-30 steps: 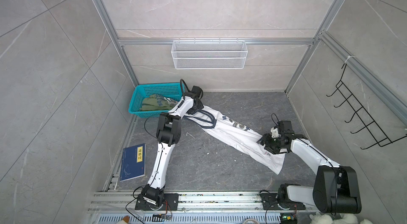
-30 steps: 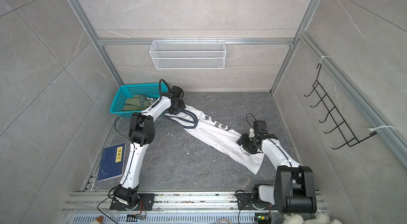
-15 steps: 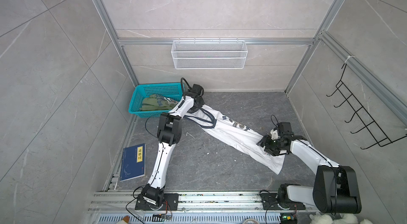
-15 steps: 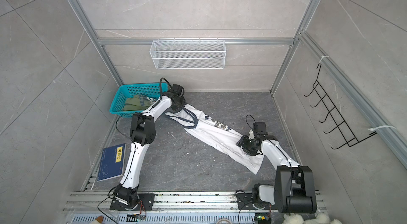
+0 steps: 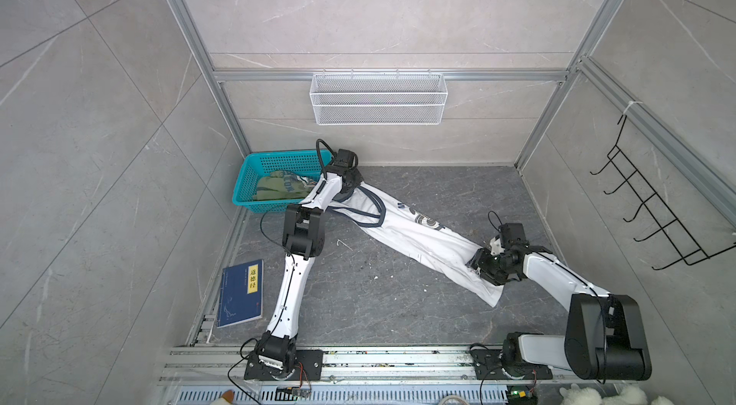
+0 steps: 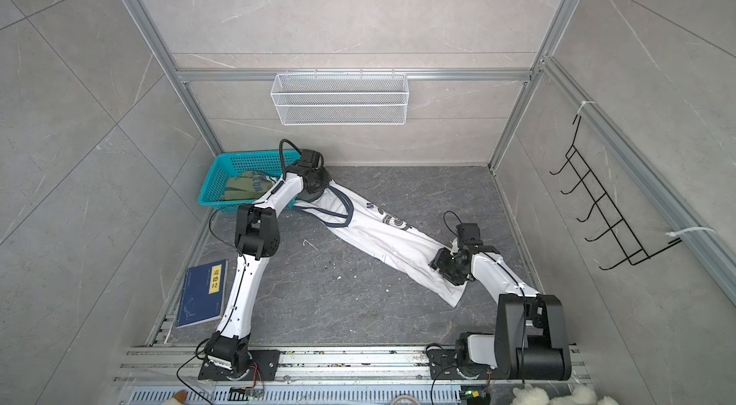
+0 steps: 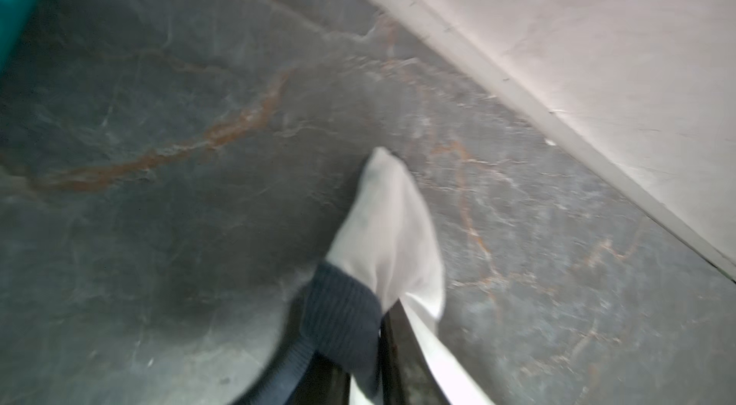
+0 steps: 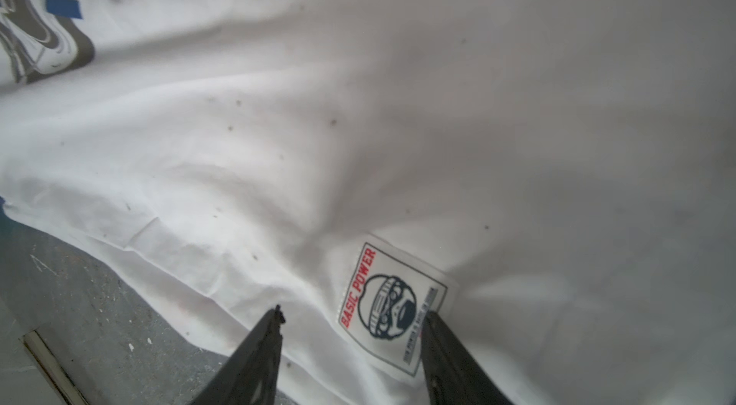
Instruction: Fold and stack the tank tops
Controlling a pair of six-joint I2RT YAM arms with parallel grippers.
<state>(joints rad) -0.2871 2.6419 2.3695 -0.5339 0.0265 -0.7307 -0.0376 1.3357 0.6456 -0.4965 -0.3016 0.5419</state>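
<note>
Grey veined floor point(image 5: 358, 295), tiled booth walls on three sides.

Near left: dark blue book point(image 5: 241, 293) lies flat beside the wall.

Far left: teal basket point(image 5: 243, 184), with the olive tank top point(image 5: 278, 188) bunched inside it.

Left gripper point(image 7: 370, 347) sits just right of the basket, clenched on the shoulder end of the white tank top point(image 5: 418, 235). The wrist view is blurred, but navy trim point(image 7: 338, 319) and white cloth are pinched between the fingers.

White tank top lies as a long narrow band on the floor, running from far left beside the basket to near right, with its printed badge point(image 5: 428, 219) about midway.

Right gripper point(image 8: 353, 313) is at the near-right hem end. Its jaws stand apart with the tips on the cloth either side of a sewn label point(image 8: 392, 305) — nothing clamped.

Far wall: white wire basket point(image 5: 378, 98). Right wall: black hook rack point(image 5: 653, 219).
</note>
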